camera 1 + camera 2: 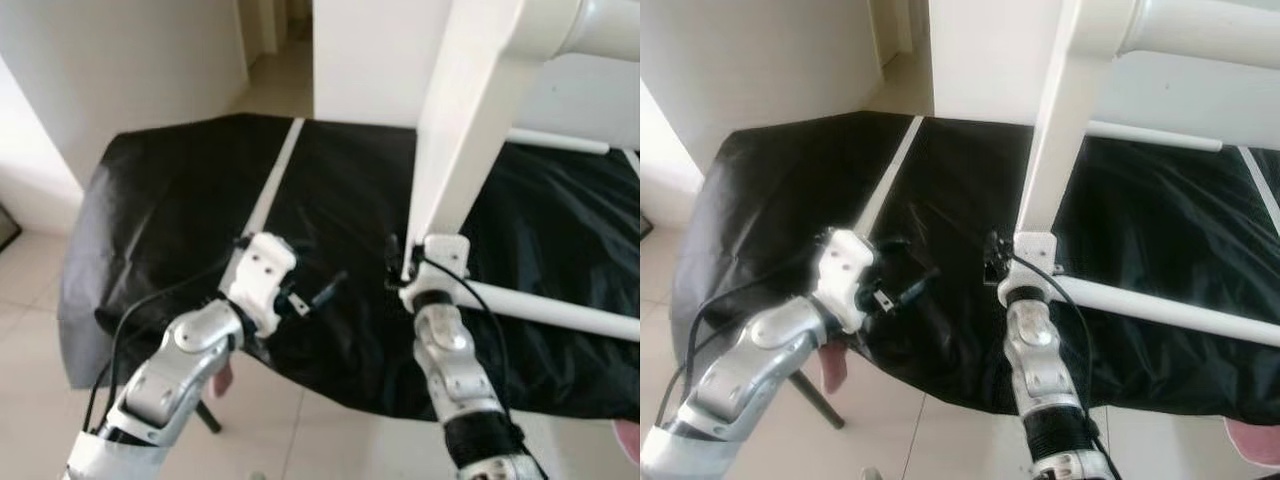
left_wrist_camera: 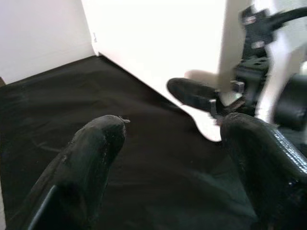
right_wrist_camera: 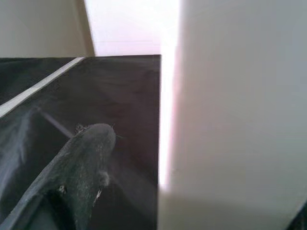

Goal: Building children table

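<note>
A flat white table leg (image 1: 460, 130) stands tilted on the black cloth (image 1: 170, 200), joined at its top to a round white bar (image 1: 600, 25). My right gripper (image 1: 405, 262) is open around the leg's lower end. The right wrist view has one black finger (image 3: 81, 163) standing clear of the white leg (image 3: 235, 120). My left gripper (image 1: 320, 295) hovers open over the cloth just left of the leg's foot, with nothing between its fingers (image 2: 91, 158). A white rail (image 1: 550, 310) lies on the cloth to the right of my right gripper.
The cloth covers a table on a tiled floor (image 1: 40, 270). A thin white strip (image 1: 275, 180) runs across it, and a white rod (image 1: 555, 142) lies at the back right. White walls (image 1: 350, 50) stand behind, with a doorway between them. A pink object (image 1: 628, 440) sits at the bottom right.
</note>
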You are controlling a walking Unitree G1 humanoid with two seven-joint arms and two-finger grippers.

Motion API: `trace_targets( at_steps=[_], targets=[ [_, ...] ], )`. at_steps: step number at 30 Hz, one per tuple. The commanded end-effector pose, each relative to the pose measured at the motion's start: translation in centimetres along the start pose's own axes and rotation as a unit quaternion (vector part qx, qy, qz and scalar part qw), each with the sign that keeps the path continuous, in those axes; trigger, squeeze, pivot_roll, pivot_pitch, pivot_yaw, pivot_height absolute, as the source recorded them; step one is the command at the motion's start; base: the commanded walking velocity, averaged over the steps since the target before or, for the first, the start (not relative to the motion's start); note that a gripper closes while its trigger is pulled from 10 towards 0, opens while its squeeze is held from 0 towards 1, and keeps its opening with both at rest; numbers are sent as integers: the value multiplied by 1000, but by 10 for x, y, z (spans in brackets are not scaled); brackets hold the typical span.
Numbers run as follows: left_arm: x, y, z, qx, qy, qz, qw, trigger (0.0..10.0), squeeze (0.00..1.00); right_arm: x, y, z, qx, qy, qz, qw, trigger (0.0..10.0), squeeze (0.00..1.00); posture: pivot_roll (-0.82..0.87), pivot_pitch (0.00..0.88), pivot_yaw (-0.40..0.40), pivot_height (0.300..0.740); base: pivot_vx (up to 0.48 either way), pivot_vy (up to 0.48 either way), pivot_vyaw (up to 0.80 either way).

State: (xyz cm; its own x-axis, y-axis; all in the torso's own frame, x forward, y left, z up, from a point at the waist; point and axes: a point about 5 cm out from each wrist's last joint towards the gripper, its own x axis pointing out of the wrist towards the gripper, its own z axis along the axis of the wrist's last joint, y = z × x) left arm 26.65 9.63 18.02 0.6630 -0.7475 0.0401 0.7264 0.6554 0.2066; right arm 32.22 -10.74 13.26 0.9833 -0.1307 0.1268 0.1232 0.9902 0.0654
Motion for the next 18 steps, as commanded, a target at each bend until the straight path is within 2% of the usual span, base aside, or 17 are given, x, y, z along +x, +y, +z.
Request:
trace_targets(
  at_steps=[1, 4, 10, 18],
  targets=[
    [-1, -4, 5, 1, -11, -29, 1000, 10000, 0, 2, -1, 0, -4, -2, -12, 1000, 10000, 0, 97, 1, 7, 740, 0, 0, 0],
    [-3, -4, 4, 5, -9, -32, 999, 10000, 0, 5, 5, -3, -14, 6, -40, 999, 10000, 0, 103, 2, 0, 740, 0, 0, 0],
    [-3, -4, 4, 4, -10, -31, 999, 10000, 0, 5, 7, -5, -21, 5, -62, 998, 10000, 0, 107, 3, -7, 740, 0, 0, 0],
    [-4, -6, 1, 4, -6, -34, 999, 10000, 0, 2, 9, -9, -27, 1, -72, 997, 10000, 0, 104, 4, -14, 740, 0, 0, 0]
  ],
)
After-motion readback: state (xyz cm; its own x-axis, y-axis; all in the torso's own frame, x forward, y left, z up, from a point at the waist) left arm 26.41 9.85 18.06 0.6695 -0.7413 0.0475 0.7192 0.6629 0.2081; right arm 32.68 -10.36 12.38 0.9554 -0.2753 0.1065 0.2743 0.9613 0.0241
